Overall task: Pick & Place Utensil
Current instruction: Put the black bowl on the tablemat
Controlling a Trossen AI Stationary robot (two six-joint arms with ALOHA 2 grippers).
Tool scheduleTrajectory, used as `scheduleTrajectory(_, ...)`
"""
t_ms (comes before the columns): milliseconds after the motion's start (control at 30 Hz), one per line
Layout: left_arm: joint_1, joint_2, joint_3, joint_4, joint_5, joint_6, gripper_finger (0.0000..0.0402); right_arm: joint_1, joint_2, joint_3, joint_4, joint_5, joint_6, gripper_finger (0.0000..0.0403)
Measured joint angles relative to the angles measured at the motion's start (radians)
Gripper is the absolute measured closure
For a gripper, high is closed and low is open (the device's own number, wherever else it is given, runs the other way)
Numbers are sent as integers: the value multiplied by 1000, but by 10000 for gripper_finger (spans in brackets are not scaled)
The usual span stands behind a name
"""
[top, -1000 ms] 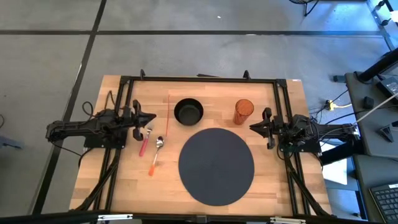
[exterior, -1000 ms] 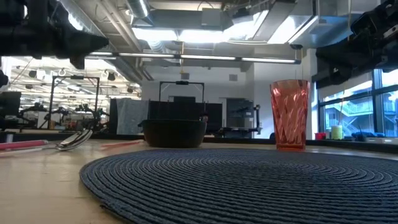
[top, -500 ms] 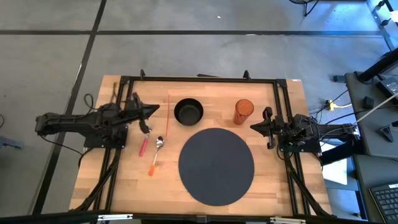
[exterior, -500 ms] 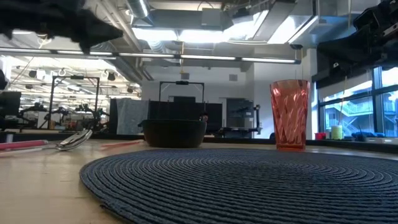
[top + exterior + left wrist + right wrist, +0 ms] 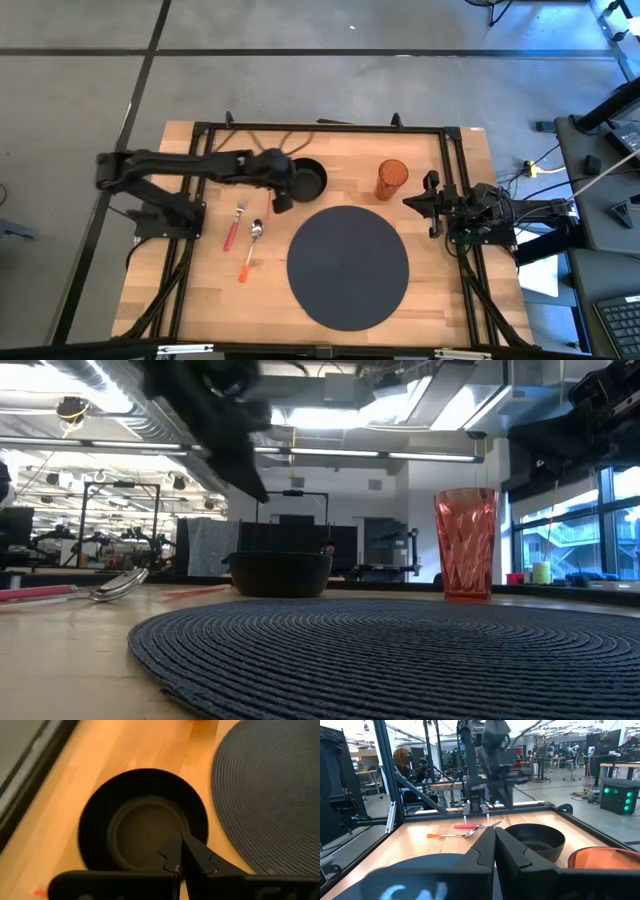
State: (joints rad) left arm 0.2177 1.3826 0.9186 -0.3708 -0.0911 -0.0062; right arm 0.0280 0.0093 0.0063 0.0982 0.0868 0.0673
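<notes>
Two utensils lie side by side on the wooden table [image 5: 200, 300], left of the round dark placemat [image 5: 347, 267]: a fork with a red handle [image 5: 233, 229] and, just beside it toward the placemat, a spoon with an orange handle [image 5: 252, 247]. Both point their metal heads toward the far edge of the table and their handles toward the near edge, the spoon slanting a little. A black bowl [image 5: 304, 180] sits beyond them, and an orange tumbler [image 5: 391, 179] stands to its right. The left gripper [image 5: 281, 190] hovers at the near left rim of the bowl, its fingers pressed together with nothing between them. The utensils lie just to its left and toward the near edge, so this arm is clearly the nearer one. The right gripper [image 5: 430, 204] waits at the table's right edge, well apart from the utensils, its fingers also closed on nothing.
</notes>
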Motion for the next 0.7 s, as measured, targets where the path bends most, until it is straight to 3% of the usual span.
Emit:
scheduleTrajectory(167,-1,135,91,-6,-19,19,361,0,0,0,0,0,0,393)
scheduleTrajectory(267,-2,173,125,-6,-56,20,323,0,0,0,-1,0,0,393)
scheduleTrajectory(433,-19,197,150,-86,-29,48,242,0,0,0,0,0,0,393)
scheduleTrajectory(567,-54,201,149,-111,-86,159,187,0,0,0,1,0,0,393)
scheduleTrajectory(700,-110,202,149,-131,-116,330,164,0,0,0,1,0,0,393)
